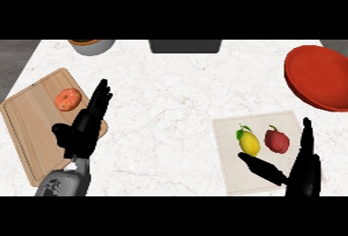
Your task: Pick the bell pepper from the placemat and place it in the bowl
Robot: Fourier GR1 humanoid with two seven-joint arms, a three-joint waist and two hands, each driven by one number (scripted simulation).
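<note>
- Leftmost, a wooden cutting board (34, 133) lies at an angle on the white marble counter (170, 101), with an orange-red tomato (67, 99) sitting near its upper end.
- Over that board's right edge is my left hand (85, 124) — fingers straight and pointing up, thumb out to the side, nothing in it. It sits just beside the tomato without touching it.
- Up at the far edge I see a grey pot (93, 46) and, further along, a dark rectangular object (185, 45), both cut off by the view.
- Right of centre lies the pale placemat (234, 179). On it a yellow lemon (249, 143) with a green leaf stands beside the red bell pepper (276, 140) — the two are near each other, close to the mat's upper part.
- My right hand (302, 170) stands at the placemat's right edge, fingers straight and upright, thumb stretched left below the lemon. It holds nothing, and the pepper lies just left of its fingers.
- Far right, the red bowl (319, 76) rests at the counter's corner, well apart from the pepper.
</note>
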